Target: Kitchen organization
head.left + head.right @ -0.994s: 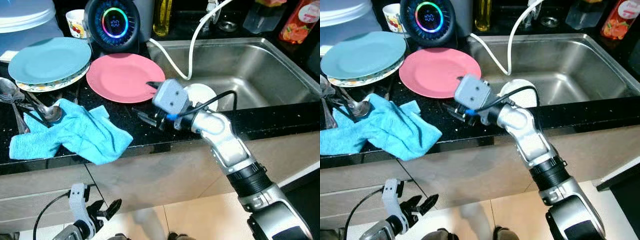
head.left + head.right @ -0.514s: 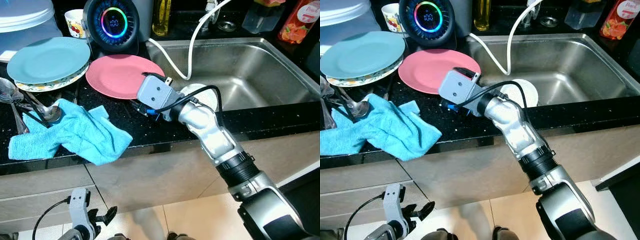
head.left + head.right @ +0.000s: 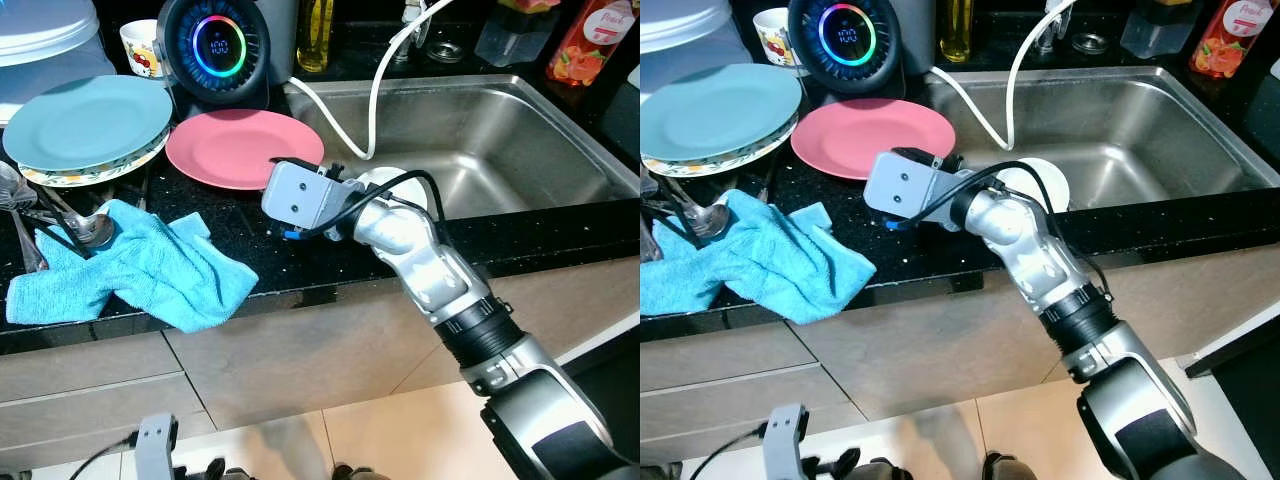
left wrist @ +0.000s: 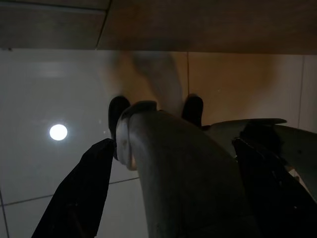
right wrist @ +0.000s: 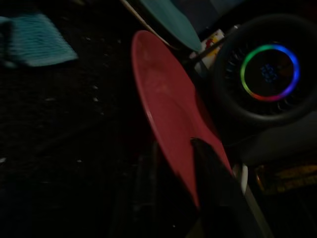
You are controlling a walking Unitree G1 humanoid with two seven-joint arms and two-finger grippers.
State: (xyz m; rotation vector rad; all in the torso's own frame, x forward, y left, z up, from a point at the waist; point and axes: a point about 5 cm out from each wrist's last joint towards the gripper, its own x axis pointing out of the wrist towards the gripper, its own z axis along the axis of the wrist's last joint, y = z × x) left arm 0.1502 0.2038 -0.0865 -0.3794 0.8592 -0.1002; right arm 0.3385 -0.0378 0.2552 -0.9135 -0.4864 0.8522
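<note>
R gripper point(image 5: 173, 168) at near rim of pink plate point(image 3: 240, 148) on black counter point(image 3: 250, 235) by sink point(image 3: 480, 140); rim sits btwn its fingers point(image 5: 210, 168), one above, one below, narrow gap. L gripper point(image 4: 173, 198) hangs idle, fingers wide.

Stainless sink point(image 3: 560, 130) set in black speckled counter point(image 3: 250, 235). White hose point(image 3: 375, 95) curves down into sink basin. Round black device with rainbow light ring point(image 3: 213, 47) behind plates. Oil bottle point(image 3: 315, 30) just beside it. Orange-labelled bottle point(image 3: 585, 45) at far corner beyond sink. Beige cabinet fronts point(image 3: 300, 345) below counter edge; pale tiled floor point(image 3: 380, 440) beneath.
</note>
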